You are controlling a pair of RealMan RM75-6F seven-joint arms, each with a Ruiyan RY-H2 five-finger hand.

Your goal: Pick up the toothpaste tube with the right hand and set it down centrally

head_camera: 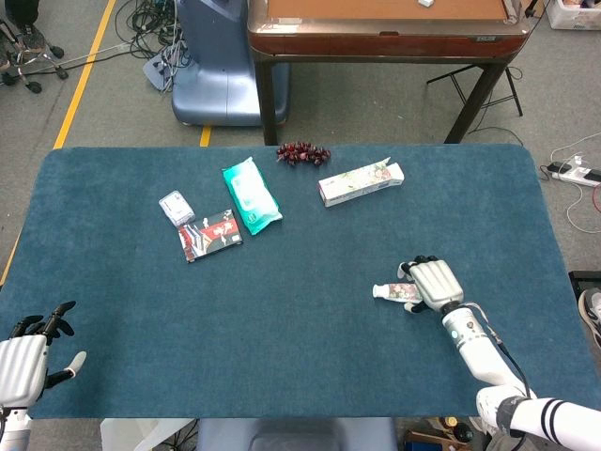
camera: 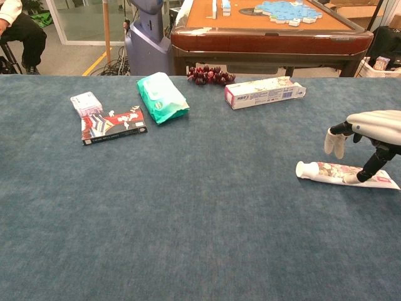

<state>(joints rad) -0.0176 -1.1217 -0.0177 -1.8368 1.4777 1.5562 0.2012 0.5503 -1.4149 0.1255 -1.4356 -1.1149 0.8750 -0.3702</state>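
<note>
White patterned toothpaste tube (camera: pixel 341 173); teal wipes pack (head_camera: pixel 251 194); blue table (head_camera: pixel 282 329).

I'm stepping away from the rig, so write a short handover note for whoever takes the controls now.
Right hand: over the toothpaste tube, fingers arched, thumb tip at the tube, nothing gripped.
Left hand: open at the table's near left corner, idle.
The tube lies flat on the right side, cap pointing to the middle.
Done: the reach.
Left: grip the tube, lift it, set it down centrally, short of the toothpaste box and wipes pack.
</note>
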